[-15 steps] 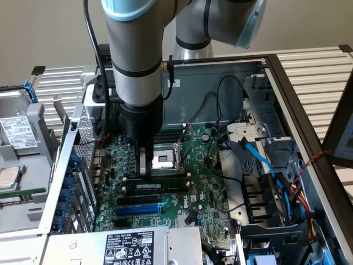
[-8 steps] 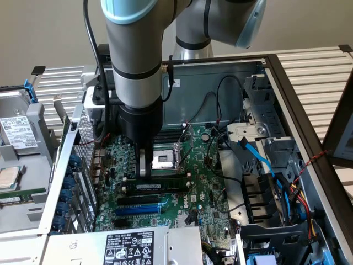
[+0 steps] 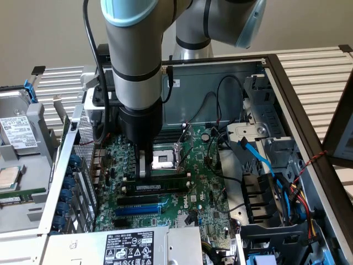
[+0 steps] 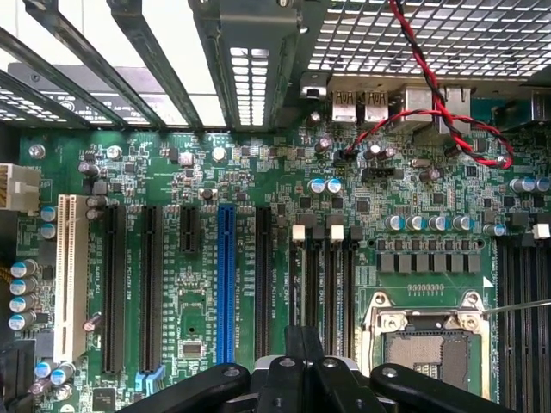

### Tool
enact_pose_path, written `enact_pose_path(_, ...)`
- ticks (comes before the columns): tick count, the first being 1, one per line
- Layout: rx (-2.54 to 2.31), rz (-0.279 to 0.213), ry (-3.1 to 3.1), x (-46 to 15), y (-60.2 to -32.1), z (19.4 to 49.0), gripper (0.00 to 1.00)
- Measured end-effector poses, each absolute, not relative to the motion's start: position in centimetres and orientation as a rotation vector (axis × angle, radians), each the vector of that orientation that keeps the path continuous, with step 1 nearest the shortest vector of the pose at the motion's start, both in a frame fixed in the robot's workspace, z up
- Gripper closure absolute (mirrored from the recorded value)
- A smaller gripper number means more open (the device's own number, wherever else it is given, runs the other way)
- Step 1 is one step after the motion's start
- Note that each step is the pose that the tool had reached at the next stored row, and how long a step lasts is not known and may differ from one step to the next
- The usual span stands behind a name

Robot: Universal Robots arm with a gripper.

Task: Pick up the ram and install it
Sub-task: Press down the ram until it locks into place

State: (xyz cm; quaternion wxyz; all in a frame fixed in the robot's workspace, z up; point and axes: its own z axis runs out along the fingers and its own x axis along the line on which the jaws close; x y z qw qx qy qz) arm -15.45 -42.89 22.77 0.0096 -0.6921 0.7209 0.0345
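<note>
Hovering low over the large green motherboard (image 3: 182, 193), the black gripper (image 3: 145, 172) sits right at the long thin green ram stick with black chips (image 3: 165, 180). Ram lies level, just far of the black and blue slots (image 3: 138, 210), beside the silver CPU socket (image 3: 164, 160). Can't tell if the jaws are apart or clamped on it. Tight room: metal case wall (image 3: 66, 165) on the exterior view's left, black cables (image 3: 220, 105) on its right.
</note>
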Motion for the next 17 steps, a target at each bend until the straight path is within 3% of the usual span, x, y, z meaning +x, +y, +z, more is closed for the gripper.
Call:
enact_pose_path(7, -2.160, 0.108, 2.250, -15.5, -42.9, 22.7, 0.89)
enact_pose_path(12, -2.161, 0.107, 2.251, -15.5, -42.9, 24.8, 0.89)
enact_pose_path(17, -2.158, 0.113, 2.248, -15.2, -43.1, 25.0, 0.89)
